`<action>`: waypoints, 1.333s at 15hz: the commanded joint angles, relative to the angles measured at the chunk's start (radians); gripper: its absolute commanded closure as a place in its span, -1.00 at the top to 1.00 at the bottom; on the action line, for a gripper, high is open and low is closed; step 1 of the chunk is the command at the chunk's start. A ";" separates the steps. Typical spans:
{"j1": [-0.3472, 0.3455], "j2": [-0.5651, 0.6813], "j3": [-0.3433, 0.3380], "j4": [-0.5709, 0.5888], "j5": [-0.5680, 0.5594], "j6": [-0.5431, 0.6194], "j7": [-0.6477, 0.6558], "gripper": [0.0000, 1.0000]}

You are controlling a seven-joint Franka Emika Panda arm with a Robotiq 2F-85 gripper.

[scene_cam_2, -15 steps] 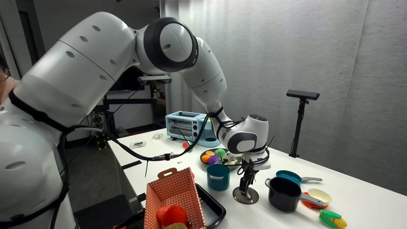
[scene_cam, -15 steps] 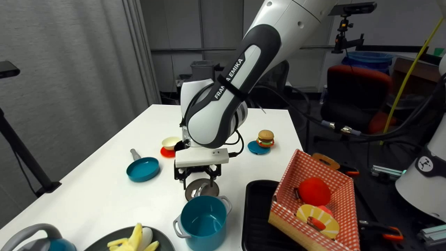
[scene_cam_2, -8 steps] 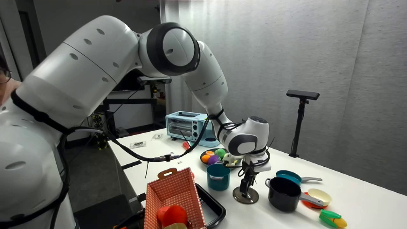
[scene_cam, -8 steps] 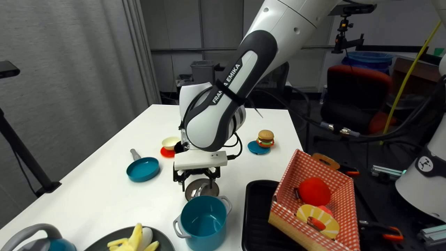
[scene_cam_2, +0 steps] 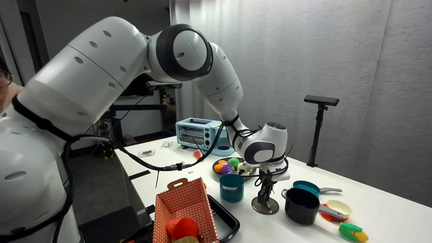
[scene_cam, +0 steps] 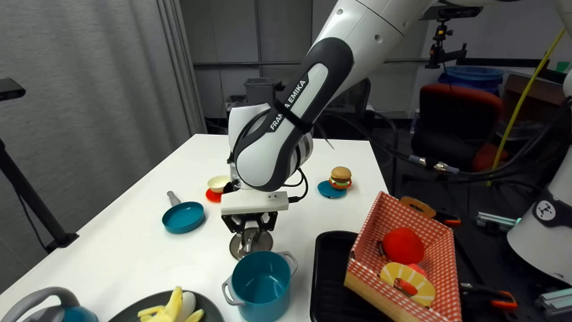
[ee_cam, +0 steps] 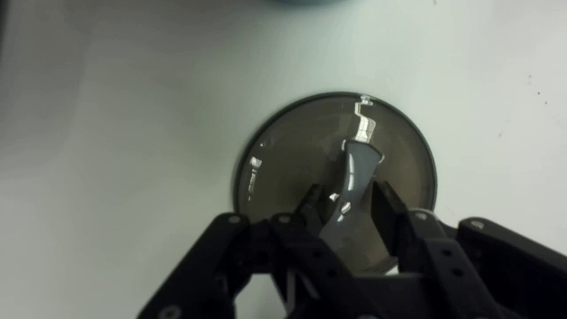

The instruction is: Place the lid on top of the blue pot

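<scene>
The lid (ee_cam: 297, 146), round and grey-brown with a dark rim and a grey strap handle (ee_cam: 361, 161), lies flat on the table. Over it my gripper (ee_cam: 347, 190) points down, one finger on each side of the handle. The right fingertip is close to or against the handle, while a gap shows on the left, so no firm hold is visible. The blue pot (scene_cam: 260, 286) stands upright beside the lid (scene_cam_2: 270, 210), uncovered, with grey side handles. In the wrist view only a blurred edge of the pot shows at the top.
A black pot (scene_cam_2: 302, 206) with a long grey handle stands on the lid's far side from the blue pot. A teal pan (scene_cam: 183, 218) lies nearby. A red-checked box (scene_cam: 371, 223) overlaps a black tray (scene_cam: 328, 277). A dark plate (scene_cam: 129, 311) holds toy food.
My jaws have come much closer together around the handle. The lid has slid slightly across the table toward the black pot. The arm has dipped and shifted slightly the same way.
</scene>
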 commanded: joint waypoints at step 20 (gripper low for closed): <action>0.089 -0.107 -0.089 -0.010 -0.161 -0.096 -0.077 -0.91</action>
